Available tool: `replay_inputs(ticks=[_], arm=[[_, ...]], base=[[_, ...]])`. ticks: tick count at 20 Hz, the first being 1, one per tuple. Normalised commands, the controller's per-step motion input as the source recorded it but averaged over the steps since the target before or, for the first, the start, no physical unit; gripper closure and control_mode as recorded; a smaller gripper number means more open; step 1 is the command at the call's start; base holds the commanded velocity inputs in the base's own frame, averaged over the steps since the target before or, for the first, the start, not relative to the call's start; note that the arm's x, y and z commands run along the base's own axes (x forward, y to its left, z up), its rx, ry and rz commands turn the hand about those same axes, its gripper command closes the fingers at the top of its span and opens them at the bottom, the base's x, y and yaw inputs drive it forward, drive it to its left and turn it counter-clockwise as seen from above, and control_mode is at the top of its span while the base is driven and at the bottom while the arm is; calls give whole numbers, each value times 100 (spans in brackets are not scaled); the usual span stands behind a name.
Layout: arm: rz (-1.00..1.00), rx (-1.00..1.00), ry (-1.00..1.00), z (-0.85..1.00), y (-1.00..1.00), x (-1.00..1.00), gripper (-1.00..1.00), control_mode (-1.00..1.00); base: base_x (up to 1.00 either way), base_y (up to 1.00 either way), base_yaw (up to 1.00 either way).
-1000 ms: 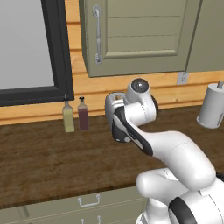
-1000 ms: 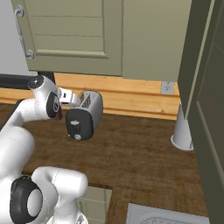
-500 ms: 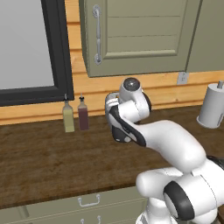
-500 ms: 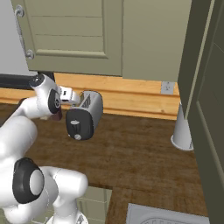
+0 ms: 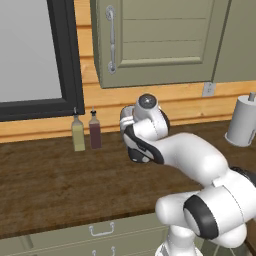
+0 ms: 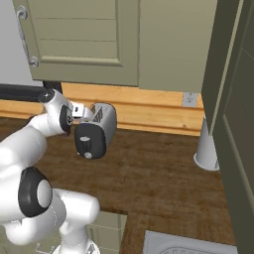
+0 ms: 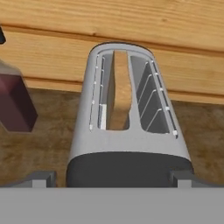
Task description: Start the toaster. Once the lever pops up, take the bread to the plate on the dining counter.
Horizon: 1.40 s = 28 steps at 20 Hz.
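Toaster [image 6: 95, 131] on worktop [image 6: 163, 173] by the back wall; bread [image 7: 120, 89] sits in its left slot. Claw [image 7: 112, 179] hangs over the black end, fingers apart, empty. Starting step in hand: lever not yet pressed. Next move, likely: descend onto lever, push down.

The white Franka arm with dark joints [image 5: 190, 155] rises from its base, bends at the elbow and reaches forward. Its two-finger gripper [image 7: 112, 177] points ahead and slightly down, jaws spread wide apart, holding nothing between the dark fingertips [image 7: 37, 178].
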Motion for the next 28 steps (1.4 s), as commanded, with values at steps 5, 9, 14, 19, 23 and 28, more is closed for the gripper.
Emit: replay_inputs(ticks=[5,9,14,19,23,28], arm=[[0,0,0,-12,0,26,-100,-100],[0,0,-2,-3,-3,26,-100,-100],[0,0,-7,0,-11,23,-100,-100],[-1,0,-5,-10,-17,21,-100,-100],[0,0,-5,-19,-5,17,-100,-100],[0,0,-2,-10,1,21,-100,-100]], base=[[0,0,0],[0,0,0],[0,0,0],[0,0,0],[0,0,0],[0,0,0]])
